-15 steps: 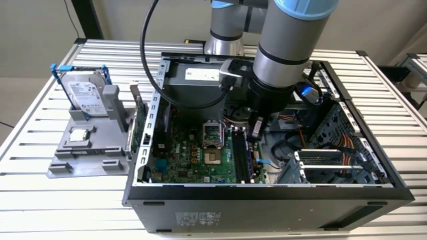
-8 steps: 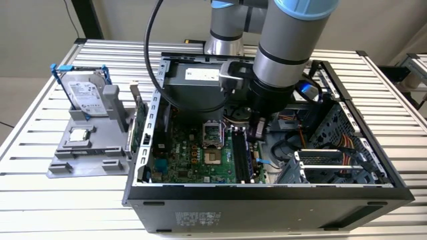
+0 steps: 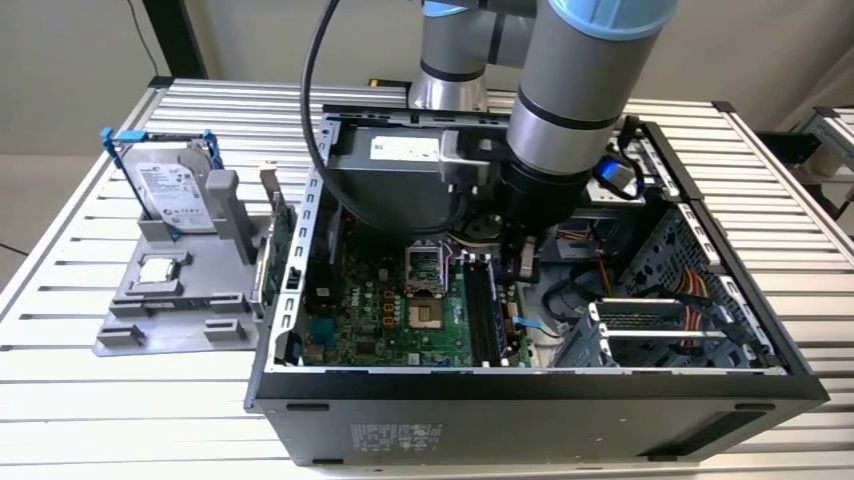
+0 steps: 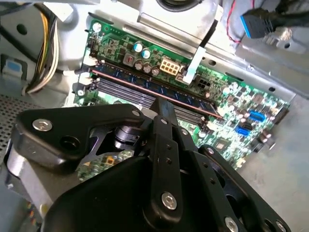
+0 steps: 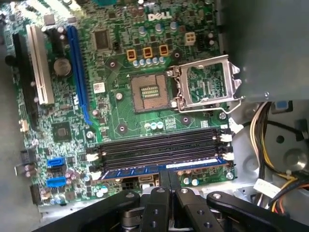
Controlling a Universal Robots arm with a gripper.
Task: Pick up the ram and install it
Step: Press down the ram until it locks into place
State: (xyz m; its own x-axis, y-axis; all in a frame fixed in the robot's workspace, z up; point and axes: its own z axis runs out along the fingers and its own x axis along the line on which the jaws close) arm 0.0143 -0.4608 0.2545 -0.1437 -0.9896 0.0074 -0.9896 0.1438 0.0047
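1. Green board fills your wrist views: the motherboard (image 5: 120,111) lies flat inside an open computer case (image 3: 534,385), and your arm reaches down into it.
2. Your gripper (image 5: 168,186) is clenched on the ram (image 5: 159,169), its two fingers pinching the stick near the middle of its length.
3. That stick stands on edge in the slot nearest the board's edge; three black slots (image 5: 159,147) just beside it hold nothing.
4. By my judgement the pickup is done and the stick is in its slot. Whether it is pressed fully home, with the white end clips (image 5: 227,156) latched, I cannot tell.
5. In the exterior view, the case rests on a table (image 3: 80,280) of ribbed metal slats.
6. Toward the exterior view's left, right beside the case, a grey stand (image 3: 180,300) holds a hard drive (image 3: 174,185) in a blue frame.
7. Behind the table you have a plain pale wall (image 3: 67,60).
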